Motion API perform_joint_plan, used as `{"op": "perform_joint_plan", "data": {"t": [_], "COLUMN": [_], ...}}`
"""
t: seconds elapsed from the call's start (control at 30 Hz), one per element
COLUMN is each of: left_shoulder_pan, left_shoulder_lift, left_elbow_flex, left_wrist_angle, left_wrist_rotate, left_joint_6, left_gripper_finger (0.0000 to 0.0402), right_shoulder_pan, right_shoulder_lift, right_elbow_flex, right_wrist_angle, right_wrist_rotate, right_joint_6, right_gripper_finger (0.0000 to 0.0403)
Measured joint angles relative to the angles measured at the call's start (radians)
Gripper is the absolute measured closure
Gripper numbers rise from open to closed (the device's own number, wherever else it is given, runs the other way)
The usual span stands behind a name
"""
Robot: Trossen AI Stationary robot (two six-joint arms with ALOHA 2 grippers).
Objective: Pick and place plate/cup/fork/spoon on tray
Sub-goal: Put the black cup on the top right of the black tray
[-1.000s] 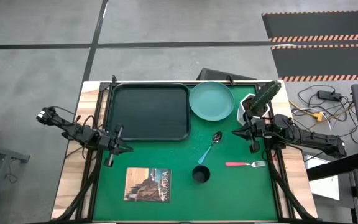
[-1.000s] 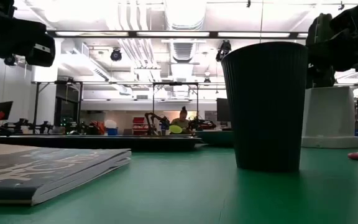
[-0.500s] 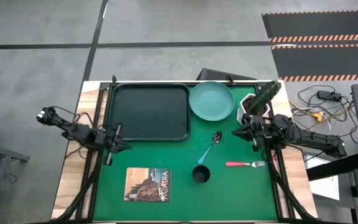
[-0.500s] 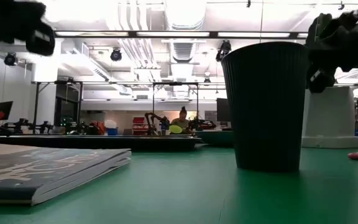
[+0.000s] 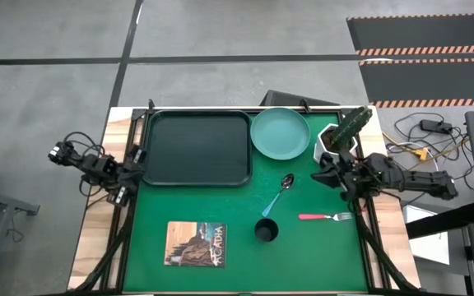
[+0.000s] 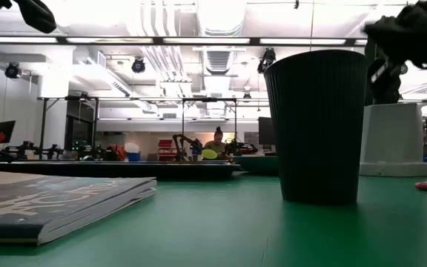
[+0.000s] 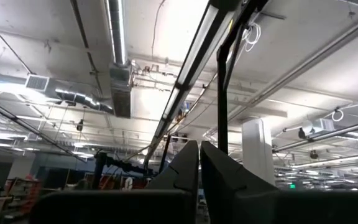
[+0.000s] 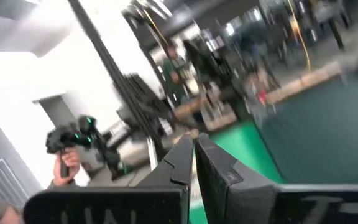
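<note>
The black tray (image 5: 197, 148) lies at the far left of the green mat, with the teal plate (image 5: 280, 132) on the mat beside its right edge. The blue-handled spoon (image 5: 278, 196), the black cup (image 5: 266, 230) and the red-handled fork (image 5: 325, 217) lie or stand on the mat, right of centre. My left gripper (image 5: 132, 168) is shut and empty at the tray's left edge, tipped up toward the ceiling (image 7: 199, 163). My right gripper (image 5: 323, 174) is shut and empty (image 8: 194, 155), above the mat right of the spoon's bowl.
A book (image 5: 195, 244) lies at the near left of the mat. A white pot with a green plant (image 5: 340, 136) stands at the far right, close behind my right gripper. A person shows in the room beyond the table.
My left gripper has drawn back toward the table's left edge, risen and tipped up. My right gripper has turned a little and stayed near the plant pot. The plate, cup, fork and spoon have not moved.
</note>
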Motion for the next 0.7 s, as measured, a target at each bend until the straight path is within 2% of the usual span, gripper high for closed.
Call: {"op": "perform_joint_plan", "data": {"t": [0.23,0.4,0.5,0.7], "left_shoulder_pan": [0.000,0.000,0.000,0.000], "left_shoulder_lift": [0.000,0.000,0.000,0.000], "left_elbow_flex": [0.003,0.006,0.006,0.009], "left_wrist_angle": [0.012,0.051,0.084,0.237], "left_wrist_rotate": [-0.001,-0.002,-0.003,-0.004], "left_joint_6": [0.034,0.083,0.115,0.332], "left_gripper_finger": [0.0402,0.0402,0.0402,0.0402], "right_shoulder_pan": [0.099,0.139,0.156,0.198], "right_shoulder_lift": [0.040,0.119,0.192,0.404], "right_elbow_flex": [0.000,0.004,0.046,0.206], "right_wrist_angle": [0.221,0.338,0.332,0.335], "right_wrist_rotate": [0.009,0.038,0.039,0.055], "right_joint_6": [-0.126,-0.211,-0.262,-0.399], "right_gripper_finger": [0.0392,0.0392,0.0392,0.0392]}}
